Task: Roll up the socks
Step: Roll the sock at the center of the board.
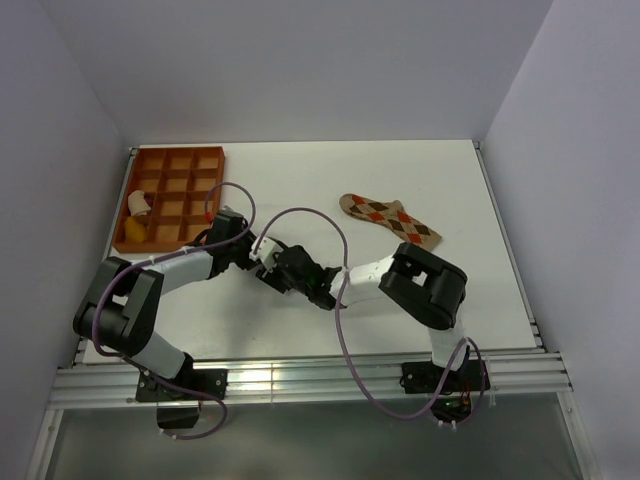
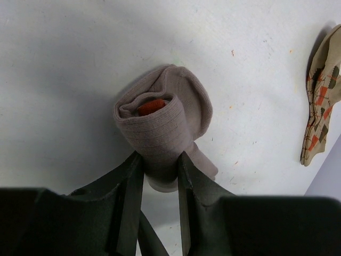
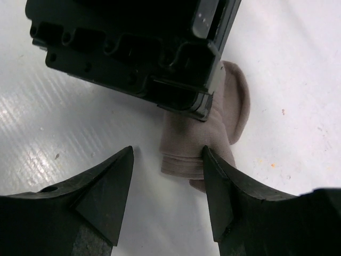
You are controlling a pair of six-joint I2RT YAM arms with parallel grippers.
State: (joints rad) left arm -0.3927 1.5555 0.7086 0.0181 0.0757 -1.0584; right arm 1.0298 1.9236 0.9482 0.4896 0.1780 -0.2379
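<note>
Grey sock [image 2: 162, 114]: rolled into a tight bundle on the worktop [image 1: 300, 180], a bit of red showing in the core of the roll. It sits near the middle, hidden from the top camera by the two arms.
Left gripper [image 2: 160, 173]: narrow, its fingers [image 2: 131, 194] clamped on the near end of the grey sock from both sides.
Right gripper [image 3: 166, 176]: jaws wide apart, low over the worktop just beside the roll. One finger [image 3: 218, 186] sits at the sock's edge and the other is over bare worktop. It holds nothing.
Argyle sock [image 1: 390, 218]: lies flat and unrolled toward the far right, well apart from both grippers.
Tray [image 1: 178, 150]: orange and gridded, at the far left corner, with a white item [image 1: 138, 203] and a yellow item [image 1: 135, 231] in its left compartments.
</note>
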